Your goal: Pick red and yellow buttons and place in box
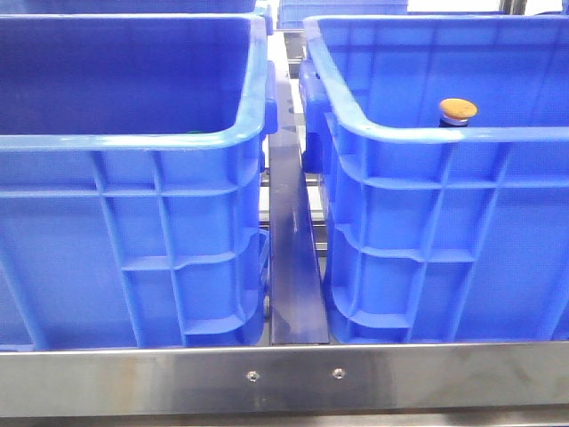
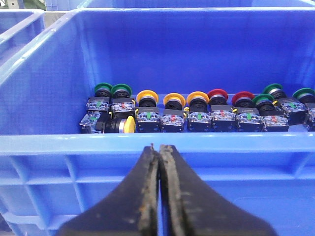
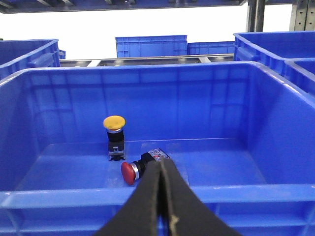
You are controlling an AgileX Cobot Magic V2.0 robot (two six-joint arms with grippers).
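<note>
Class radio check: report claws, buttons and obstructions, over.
Left claw shut, empty, outside the supply crate. Right claw shut, empty. Yellow button upright and red button on its side in the box. Nothing obstructing.

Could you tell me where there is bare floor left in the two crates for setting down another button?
In the right wrist view, the box floor is bare either side of the yellow button and the toppled red button. In the left wrist view, the row of buttons crowds the supply crate across its width; its near floor is hidden by the rim.
</note>
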